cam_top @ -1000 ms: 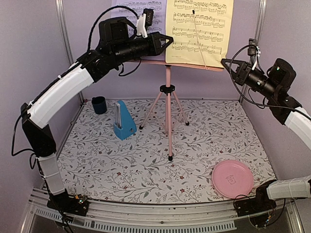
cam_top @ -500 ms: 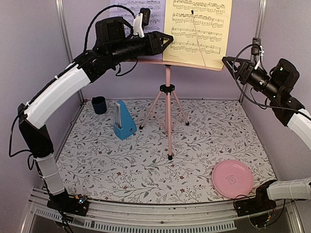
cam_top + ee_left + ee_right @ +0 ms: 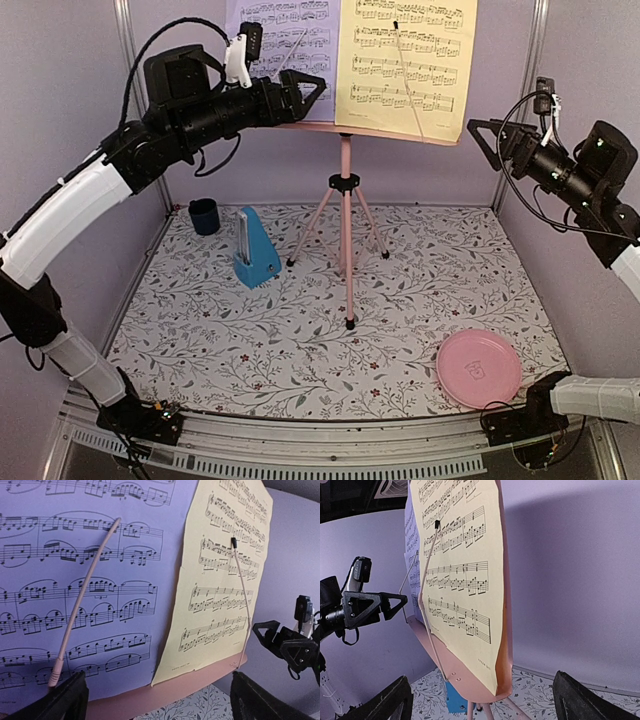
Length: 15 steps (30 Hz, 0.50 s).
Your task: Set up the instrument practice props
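The pink tripod music stand (image 3: 346, 205) is upright at the back of the table. A lavender music sheet (image 3: 285, 40) and a yellow music sheet (image 3: 405, 60) lean side by side on its desk, each under a thin wire holder. The blue pyramid metronome (image 3: 255, 255) stands on the mat, left of the tripod. My left gripper (image 3: 308, 92) is open just in front of the lavender sheet's lower edge, holding nothing. My right gripper (image 3: 482, 143) is open a little right of the desk's right end, also holding nothing. The left wrist view shows both sheets (image 3: 75, 580) (image 3: 220, 580) resting on the pink ledge (image 3: 175, 692).
A round pink plate (image 3: 479, 368) lies at the near right of the floral mat (image 3: 300, 330). A small dark blue cup (image 3: 204, 215) stands at the back left, by the wall. Purple walls and metal posts close in the back and sides.
Both grippers have gone from shut to open. The left arm has pulled back leftward from the stand and the right arm has drawn away to the right. The sheets stay on the desk.
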Motion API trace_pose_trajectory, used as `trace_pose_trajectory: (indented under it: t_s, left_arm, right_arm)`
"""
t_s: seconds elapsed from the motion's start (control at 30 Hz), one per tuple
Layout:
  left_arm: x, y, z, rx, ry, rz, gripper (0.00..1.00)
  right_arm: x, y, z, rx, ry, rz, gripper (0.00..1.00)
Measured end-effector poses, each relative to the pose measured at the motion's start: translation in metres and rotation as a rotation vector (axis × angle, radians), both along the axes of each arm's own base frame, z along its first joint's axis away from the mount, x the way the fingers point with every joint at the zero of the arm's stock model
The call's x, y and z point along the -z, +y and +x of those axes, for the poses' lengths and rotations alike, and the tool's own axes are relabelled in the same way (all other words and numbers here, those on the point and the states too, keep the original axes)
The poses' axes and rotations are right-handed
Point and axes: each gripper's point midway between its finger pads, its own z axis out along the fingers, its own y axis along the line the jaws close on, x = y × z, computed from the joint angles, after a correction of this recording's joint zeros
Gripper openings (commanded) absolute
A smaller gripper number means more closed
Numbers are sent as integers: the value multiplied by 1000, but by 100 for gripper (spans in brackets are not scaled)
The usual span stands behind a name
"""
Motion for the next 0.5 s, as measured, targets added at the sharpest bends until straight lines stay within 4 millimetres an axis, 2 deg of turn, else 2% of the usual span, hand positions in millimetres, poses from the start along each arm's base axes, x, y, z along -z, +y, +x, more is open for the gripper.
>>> trace_pose_trajectory:
  t_s: [0.13,0.3,0.37,0.5]
  left_arm:
    - [5,17,-5,-48,10,17,99]
    - [25,40,-12,-105,42,61,99]
    - [40,50,-17,-124,63,87,99]
    - [67,68,-24,-151,97,126,99]
  right_arm:
    - [7,-3,-8,6,26,-22,99]
    - [17,-7,-18,11,56,-41,99]
    - [28,-7,-18,11,80,-53,99]
    - [62,-6,-12,15,167,-85,99]
